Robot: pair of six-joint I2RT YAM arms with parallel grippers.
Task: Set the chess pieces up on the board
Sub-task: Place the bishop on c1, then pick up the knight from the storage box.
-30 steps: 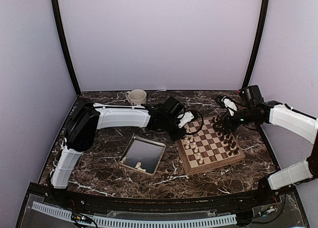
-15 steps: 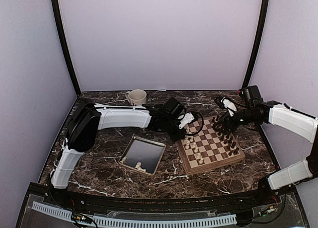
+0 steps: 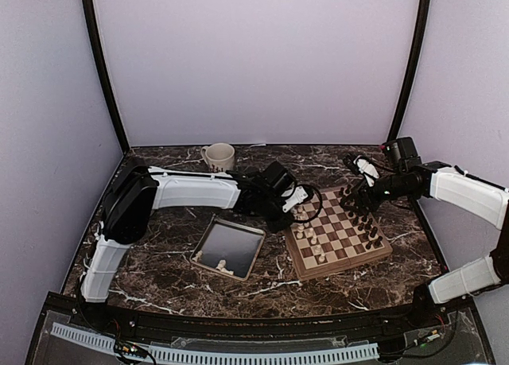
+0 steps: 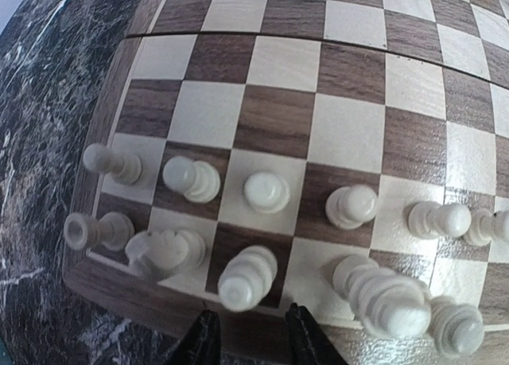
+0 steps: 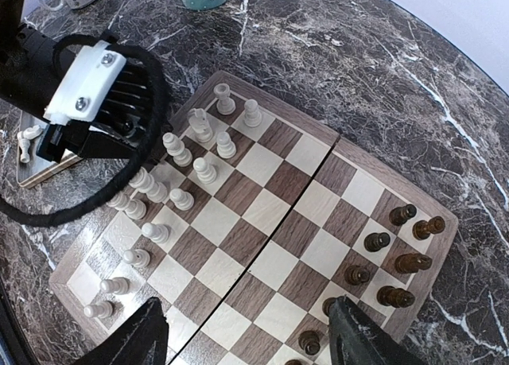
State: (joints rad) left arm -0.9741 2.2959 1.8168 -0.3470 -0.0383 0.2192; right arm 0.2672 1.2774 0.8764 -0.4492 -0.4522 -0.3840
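Left wrist view: my left gripper (image 4: pixel 253 343) hangs empty, fingers narrowly apart, over the edge of the board (image 4: pixel 350 130), where cream chess pieces (image 4: pixel 266 192) stand in two rows. My right gripper (image 5: pixel 248 321) is spread wide and empty above the side with the dark chess pieces (image 5: pixel 396 262).

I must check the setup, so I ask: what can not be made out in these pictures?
- Left wrist view: the bottom edge cuts off the left hand except its fingertips.
- Top view: the chess pieces are too small to identify; the left hand covers part of the board's left edge.
- Right wrist view: the left hand hides most of the tray; the bottom edge cuts some dark pieces.
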